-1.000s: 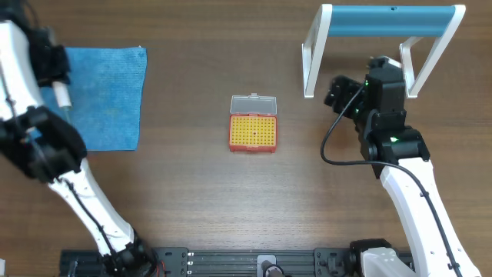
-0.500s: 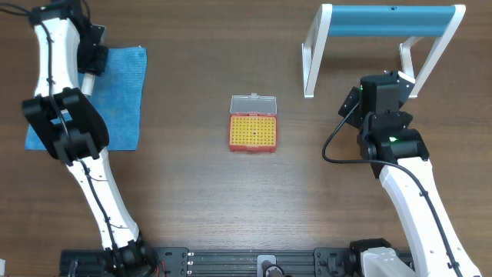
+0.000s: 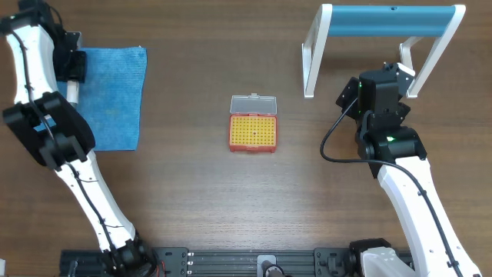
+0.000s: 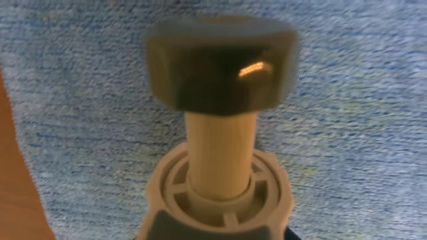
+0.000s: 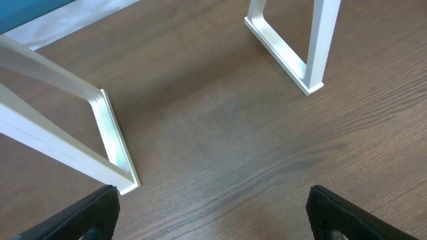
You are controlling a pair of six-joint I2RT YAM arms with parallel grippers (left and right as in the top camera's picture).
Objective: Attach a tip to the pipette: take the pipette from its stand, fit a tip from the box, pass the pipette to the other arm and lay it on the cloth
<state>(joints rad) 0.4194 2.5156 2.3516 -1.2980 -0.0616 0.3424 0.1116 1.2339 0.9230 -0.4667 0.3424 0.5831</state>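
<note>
One pipette (image 4: 220, 73), pinched by the left gripper (image 3: 72, 71), hangs over one blue cloth (image 3: 115, 85). The right gripper (image 5: 213, 220) stands spread beside one stand (image 3: 384, 21), one tip box (image 3: 253, 132) between the arms.

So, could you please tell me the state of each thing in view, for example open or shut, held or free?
pipette: held in the left gripper, over the cloth.
left gripper: shut on the pipette.
right gripper: open, empty, near the stand.
tip box: lid open.
cloth: spread flat.
stand: upright, no pipette on it.
</note>
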